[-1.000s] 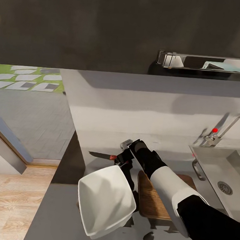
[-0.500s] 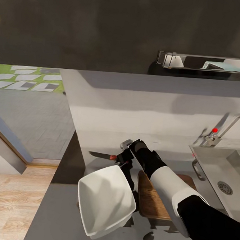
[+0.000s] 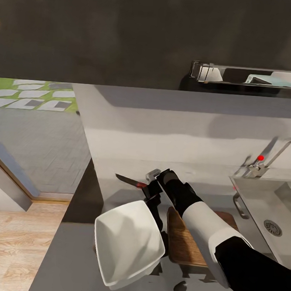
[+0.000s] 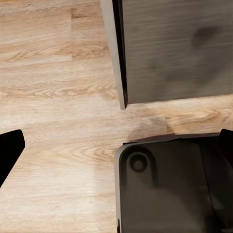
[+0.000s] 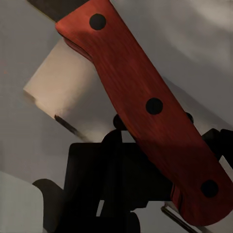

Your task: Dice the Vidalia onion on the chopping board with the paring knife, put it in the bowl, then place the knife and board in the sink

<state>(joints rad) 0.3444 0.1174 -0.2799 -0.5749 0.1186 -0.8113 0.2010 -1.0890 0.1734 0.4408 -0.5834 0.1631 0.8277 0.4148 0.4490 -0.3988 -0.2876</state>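
- Grey brushed-metal countertop [image 3: 133,131] runs along a pale wall under a dark cabinet in the head view, with wooden floor off to the robot's left. One white bowl [image 3: 127,242] sits at the near edge, touching one wooden chopping board [image 3: 186,243] on its right, which the right forearm partly covers. One sink [image 3: 285,204] lies at the far right with its faucet behind it; I can see no onion in the part of the basin that shows.
- The right gripper [image 3: 150,190] is clamped on the one paring knife [image 3: 131,181] just beyond the bowl, the dark blade pointing to the robot's left and raised off the worktop.
- Judged from this, the knife pick-up is the step in hand. The next move depends on whether the onion is already diced, which I cannot tell.
- Left wrist view: wooden floor, a dark cabinet corner and the robot's own base. The left gripper's [image 4: 116,150] dark fingertips [image 4: 9,148] stand wide apart at the picture's edges, holding nothing.
- Right wrist view: the red-orange handle with three dark rivets crosses the picture, pinched between the dark fingers [image 5: 111,189].
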